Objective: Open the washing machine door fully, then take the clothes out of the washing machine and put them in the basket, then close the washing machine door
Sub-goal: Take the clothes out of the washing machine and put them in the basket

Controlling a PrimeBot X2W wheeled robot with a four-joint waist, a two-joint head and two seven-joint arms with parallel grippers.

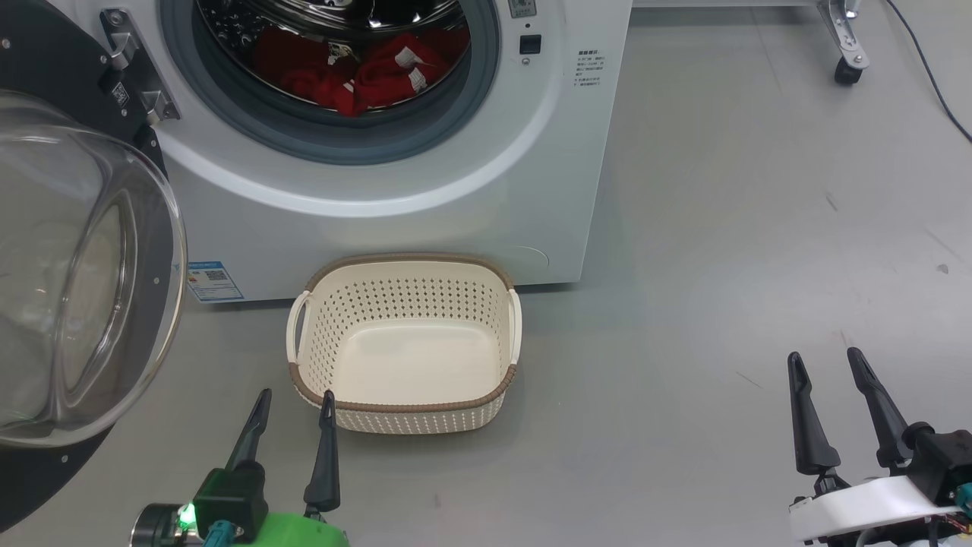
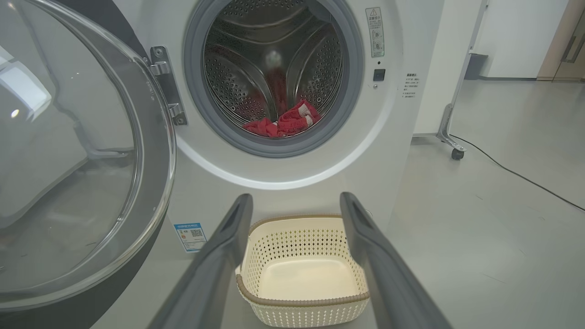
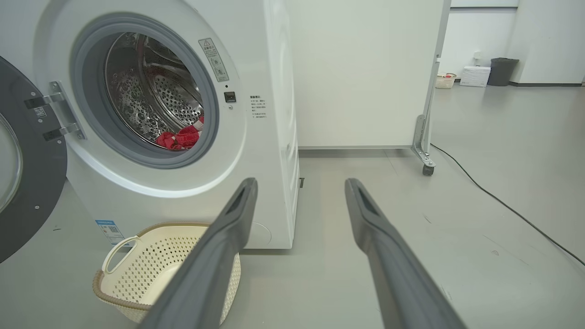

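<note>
A smooth grey floor [image 1: 721, 266] carries everything. In the head view the washing machine [image 1: 486, 190] stands on it at 11 o'clock, and the basket [image 1: 410, 259] sits upright just at the machine's 6 o'clock side, close to its white front, bare inside. At 1 o'clock a black caster [image 1: 847, 71] of a metal-legged white panel rests on the floor, with a thin black cable [image 3: 489, 194] running past it toward 3 o'clock. A few small dark scuffs [image 1: 942, 268] mark the grey at 3 o'clock. Far off in the right wrist view, at 1 o'clock, a small pale basket [image 3: 444, 81], a white box [image 3: 475, 76] and a dark bin [image 3: 502, 71] stand by the wall
</note>
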